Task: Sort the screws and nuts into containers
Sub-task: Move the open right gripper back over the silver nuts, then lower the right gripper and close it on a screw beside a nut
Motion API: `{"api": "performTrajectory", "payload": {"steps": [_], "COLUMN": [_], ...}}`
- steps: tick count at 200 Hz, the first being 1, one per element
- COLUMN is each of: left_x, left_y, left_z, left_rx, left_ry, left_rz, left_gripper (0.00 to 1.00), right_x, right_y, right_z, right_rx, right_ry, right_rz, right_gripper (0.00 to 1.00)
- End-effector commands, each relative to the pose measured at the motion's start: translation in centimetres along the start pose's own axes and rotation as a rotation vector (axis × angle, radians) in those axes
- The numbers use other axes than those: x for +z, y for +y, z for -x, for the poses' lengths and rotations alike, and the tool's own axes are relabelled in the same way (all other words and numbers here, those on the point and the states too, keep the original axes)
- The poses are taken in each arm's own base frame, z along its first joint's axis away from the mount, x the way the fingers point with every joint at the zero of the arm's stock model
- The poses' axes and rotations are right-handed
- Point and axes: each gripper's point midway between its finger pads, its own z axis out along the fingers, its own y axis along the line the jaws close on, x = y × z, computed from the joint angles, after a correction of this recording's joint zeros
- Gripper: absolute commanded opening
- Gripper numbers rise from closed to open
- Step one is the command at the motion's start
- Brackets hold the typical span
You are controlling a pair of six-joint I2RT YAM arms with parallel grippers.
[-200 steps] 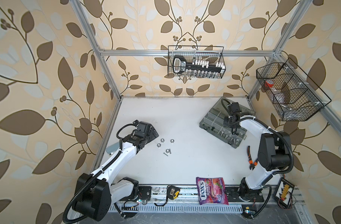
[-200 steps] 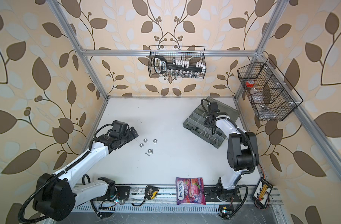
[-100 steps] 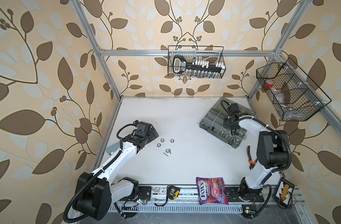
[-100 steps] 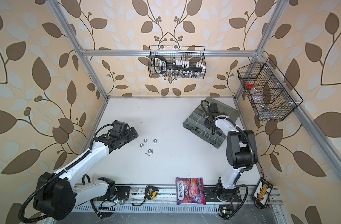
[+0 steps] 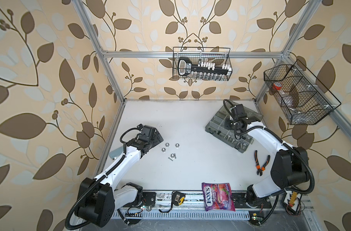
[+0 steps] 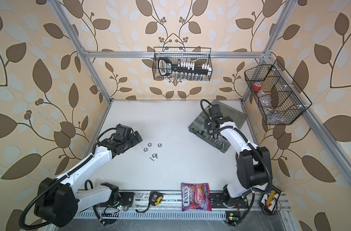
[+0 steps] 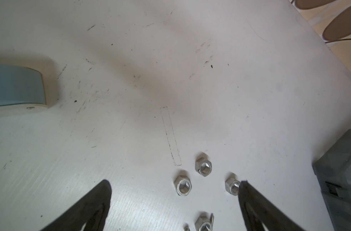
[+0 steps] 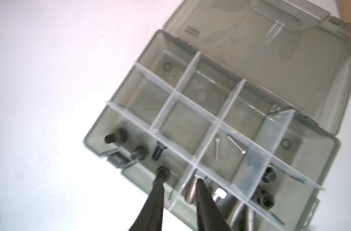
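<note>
Right gripper (image 8: 180,178) hovers over the organizer box (image 8: 104,120), jaws slightly parted, empty, black screw (image 8: 163,173) at one fingertip; left gripper (image 7: 174,183) spread wide, silver nuts (image 7: 183,185) just ahead.

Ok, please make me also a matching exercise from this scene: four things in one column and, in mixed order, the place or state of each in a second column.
Things
1. silver nuts
2. orange-handled pliers
3. candy bag
4. organizer box

Places or states
A. at the front edge of the table
B. lid open, under the right gripper
C. loose on the table, in front of the open left gripper
D. lying beside the right arm, outside the box

Pairs: 1-C, 2-D, 3-A, 4-B
</note>
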Motion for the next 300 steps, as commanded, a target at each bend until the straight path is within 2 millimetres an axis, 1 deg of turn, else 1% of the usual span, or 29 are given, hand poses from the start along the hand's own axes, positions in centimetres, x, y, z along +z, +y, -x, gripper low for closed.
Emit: {"api": "performTrajectory", "payload": {"steps": [1, 20, 31, 32, 34, 42, 46, 52, 66, 84, 94, 118, 140, 192, 239, 300], "left_x": [-1.1, -1.2, -1.2, -1.2, -1.2, -1.2, -1.2, -1.2, -1.1, -1.2, -1.3, -1.5, -1.6, -1.6, -1.5, -1.5], "left_y": [-0.6, -0.1, 0.1, 0.1, 0.1, 0.3, 0.4, 0.6, 0.9, 1.2, 1.2, 1.5, 1.6, 1.7, 1.5, 1.5], "left_z": [1.8, 2.0, 2.0, 2.0, 2.0, 2.0, 2.0, 2.0, 2.0, 2.1, 2.1, 2.2, 2.1, 2.1, 2.1, 2.1], "left_rx": [-0.005, -0.016, -0.022, -0.022, -0.022, -0.024, -0.026, -0.032, -0.042, -0.047, -0.047, -0.049, -0.051, -0.048, -0.046, -0.045], "left_ry": [-0.052, -0.069, -0.073, -0.073, -0.074, -0.074, -0.074, -0.076, -0.076, -0.077, -0.081, -0.092, -0.097, -0.096, -0.095, -0.095], "left_rz": [-0.006, 0.017, 0.027, 0.026, 0.028, 0.036, 0.042, 0.051, 0.07, 0.08, 0.079, 0.083, 0.08, 0.083, 0.077, 0.072], "left_gripper": [0.99, 0.99, 0.99, 0.99, 0.99, 0.99, 0.99, 0.99, 0.99, 0.99, 0.99, 0.99, 0.99, 0.99, 0.99, 0.99], "right_x": [-0.8, -1.6, -2.2, -2.2, -2.2, -2.5, -2.6, -2.8, -2.7, -2.5, -2.6, -3.1, -2.7, -1.4, -0.2, 0.9], "right_y": [4.5, 9.4, 12.6, 13.2, 13.3, 15.6, 16.4, 18.3, 21.4, 24.3, 25.8, 28.5, 29.7, 30.9, 31.0, 31.4], "right_z": [-2.6, -4.5, -6.1, -6.4, -6.4, -7.9, -8.3, -9.7, -12.3, -15.1, -16.3, -18.2, -19.3, -20.1, -20.9, -21.2], "right_rx": [-0.079, -0.151, -0.205, -0.214, -0.216, -0.259, -0.273, -0.315, -0.398, -0.49, -0.531, -0.6, -0.631, -0.642, -0.648, -0.646], "right_ry": [0.062, 0.084, 0.099, 0.104, 0.105, 0.125, 0.131, 0.146, 0.178, 0.215, 0.225, 0.237, 0.257, 0.285, 0.308, 0.313], "right_rz": [0.067, 0.144, 0.193, 0.2, 0.202, 0.235, 0.247, 0.272, 0.309, 0.323, 0.338, 0.382, 0.394, 0.397, 0.383, 0.363], "right_gripper": [0.29, 0.29, 0.29, 0.29, 0.29, 0.29, 0.29, 0.28, 0.27, 0.27, 0.27, 0.31, 0.33, 0.35, 0.35, 0.36]}}
